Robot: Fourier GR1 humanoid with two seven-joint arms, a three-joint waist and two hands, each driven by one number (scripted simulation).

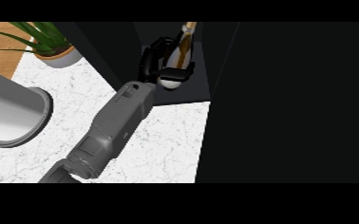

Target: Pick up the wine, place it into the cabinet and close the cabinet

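left robot hand point(151, 59) is curled round the wine point(181, 52), just inside the front edge of the cabinet point(191, 95); the bottle is roughly upright in it, neck pointing up.

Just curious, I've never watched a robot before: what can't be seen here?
Head view.
Bottle: middle hidden by the left hand curled round it.
Cabinet: inside dark, but floor and walls can be seen.
Plant: cut off by the top edge.
Right hand: out of view.
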